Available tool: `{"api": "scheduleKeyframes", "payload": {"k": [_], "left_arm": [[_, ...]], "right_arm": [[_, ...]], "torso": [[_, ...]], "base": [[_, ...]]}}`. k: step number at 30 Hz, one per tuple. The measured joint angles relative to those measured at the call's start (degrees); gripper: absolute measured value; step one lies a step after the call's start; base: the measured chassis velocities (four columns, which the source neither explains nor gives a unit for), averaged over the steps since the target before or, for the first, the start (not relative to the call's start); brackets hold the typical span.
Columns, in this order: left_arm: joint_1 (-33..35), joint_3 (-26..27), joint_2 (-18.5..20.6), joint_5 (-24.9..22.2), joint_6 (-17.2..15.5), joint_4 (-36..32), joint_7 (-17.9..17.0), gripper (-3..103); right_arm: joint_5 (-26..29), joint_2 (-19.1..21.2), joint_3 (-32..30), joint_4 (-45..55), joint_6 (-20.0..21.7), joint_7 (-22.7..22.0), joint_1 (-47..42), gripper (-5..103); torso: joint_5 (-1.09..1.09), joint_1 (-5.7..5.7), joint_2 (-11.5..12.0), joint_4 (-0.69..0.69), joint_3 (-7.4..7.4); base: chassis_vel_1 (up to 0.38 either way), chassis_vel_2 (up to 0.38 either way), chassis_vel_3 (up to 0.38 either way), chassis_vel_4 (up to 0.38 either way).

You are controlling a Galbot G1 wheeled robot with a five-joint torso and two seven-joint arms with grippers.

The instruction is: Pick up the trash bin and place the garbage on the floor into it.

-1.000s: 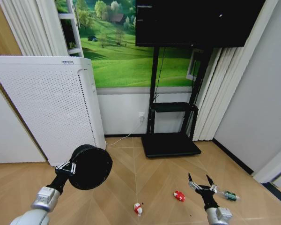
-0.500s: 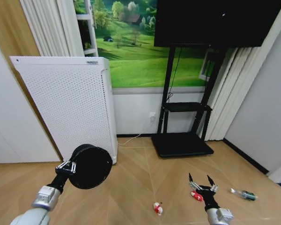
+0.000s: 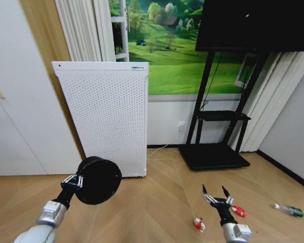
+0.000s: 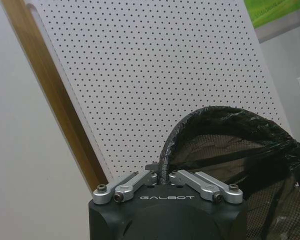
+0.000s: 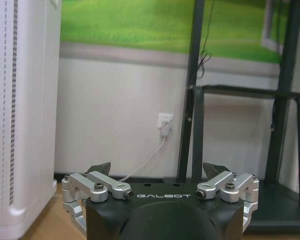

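At lower left the left gripper (image 3: 77, 180) clamps the trash bin (image 3: 98, 180) by its rim. At lower right, the right gripper (image 3: 216, 194) gapes wide above the floor, apparently just beside a red wrapper (image 3: 238, 211).

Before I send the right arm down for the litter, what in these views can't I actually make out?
- Inside of the trash bin: head view shows only black; left wrist view has its lower part cut off by the edge.
- Bottle: too small in head view to tell if it is empty.
- Red wrapper: partly hidden by the right hand.
- Red-and-white wrapper: too small to read.
- Left hand pinches the bin rim; floor below hidden.
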State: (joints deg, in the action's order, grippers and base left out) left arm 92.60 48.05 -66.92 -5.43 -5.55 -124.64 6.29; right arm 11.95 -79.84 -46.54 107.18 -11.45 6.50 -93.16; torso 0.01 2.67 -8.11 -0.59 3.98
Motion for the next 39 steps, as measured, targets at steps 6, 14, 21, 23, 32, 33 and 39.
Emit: {"api": "scheduleKeyframes", "payload": {"k": [6,14,21,23,32,33,39], "left_arm": [[-0.8,-1.8,-0.4,0.0,0.0,0.8,-0.3,5],[-1.5,-3.8,-0.9,0.3,0.2,2.5,-0.5,5],[-2.7,-4.8,-1.2,0.4,0.1,3.8,-0.6,5],[-2.9,-5.0,-1.3,0.4,0.1,4.1,-0.6,5],[-3.3,-5.4,-1.3,0.6,0.1,5.0,-0.6,5],[-3.4,-5.4,-1.3,0.6,0.0,5.1,-0.6,5],[-3.6,-5.4,-1.4,1.0,-0.1,5.7,-0.6,5]], "right_arm": [[1.6,6.3,2.3,-2.9,3.2,-1.5,-0.4,100],[8.5,18.9,9.9,-13.1,6.7,-4.3,-1.1,100],[9.7,22.3,18.2,-21.1,7.9,-5.1,1.2,100],[10.3,22.6,20.8,-23.4,8.7,-5.6,2.9,100],[12.5,23.1,29.4,-30.6,10.4,-7.9,10.8,100],[12.6,23.3,30.5,-31.8,10.4,-7.9,11.7,100],[12.1,23.3,33.7,-37.0,10.4,-7.9,14.5,100]], "torso": [[0.02,0.01,0.0,-0.07,0.00],[-0.01,0.00,0.0,-0.03,0.00],[0.00,0.00,0.0,-0.07,0.00],[0.01,0.00,0.0,-0.07,0.00],[0.00,0.01,0.0,-0.05,0.00],[-0.02,0.00,0.0,-0.04,0.00],[-0.01,0.00,0.0,-0.05,0.00]], "base": [[-0.065,-0.012,0.069,0.037],[-0.009,-0.007,0.007,0.003],[0.000,0.000,0.000,0.000],[0.000,0.000,0.000,0.000],[0.000,0.000,0.000,0.000],[0.000,0.000,0.000,0.000],[0.000,0.000,0.000,0.000]]}}
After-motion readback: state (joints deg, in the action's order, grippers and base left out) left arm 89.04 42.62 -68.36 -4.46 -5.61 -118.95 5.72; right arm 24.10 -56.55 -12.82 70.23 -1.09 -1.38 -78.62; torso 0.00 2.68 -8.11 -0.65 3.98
